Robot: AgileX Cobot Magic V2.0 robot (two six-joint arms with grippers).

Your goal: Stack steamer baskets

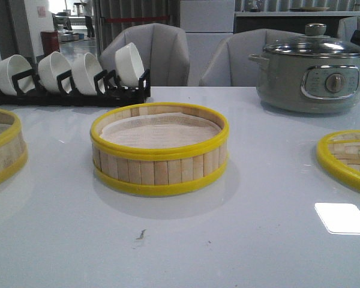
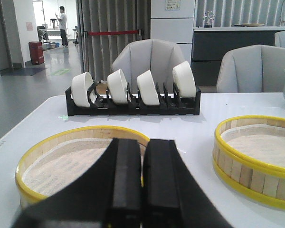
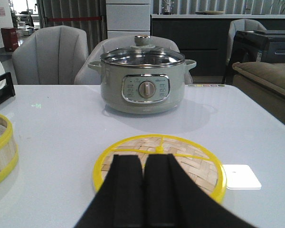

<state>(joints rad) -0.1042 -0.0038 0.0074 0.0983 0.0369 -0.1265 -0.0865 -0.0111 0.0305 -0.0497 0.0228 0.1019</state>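
Observation:
One steamer basket (image 1: 159, 149) stands in the middle of the white table, bamboo-slat wall, yellow rims, pale liner inside. It also shows in the left wrist view (image 2: 256, 159) and in the right wrist view (image 3: 0, 152). The second basket (image 1: 1, 144) is at the table's left edge, partly cut off. In the left wrist view this second basket (image 2: 61, 161) lies right in front of my left gripper (image 2: 145, 147), which is shut and empty. My right gripper (image 3: 143, 161) is shut and empty, above the near side of the woven lid (image 3: 180, 161). Neither gripper shows in the front view.
The flat woven lid with yellow rim (image 1: 348, 157) lies at the right edge. A grey electric pot with glass lid (image 1: 312, 69) stands at the back right. A black rack with several white bowls (image 1: 72, 75) stands at the back left. Chairs stand behind the table.

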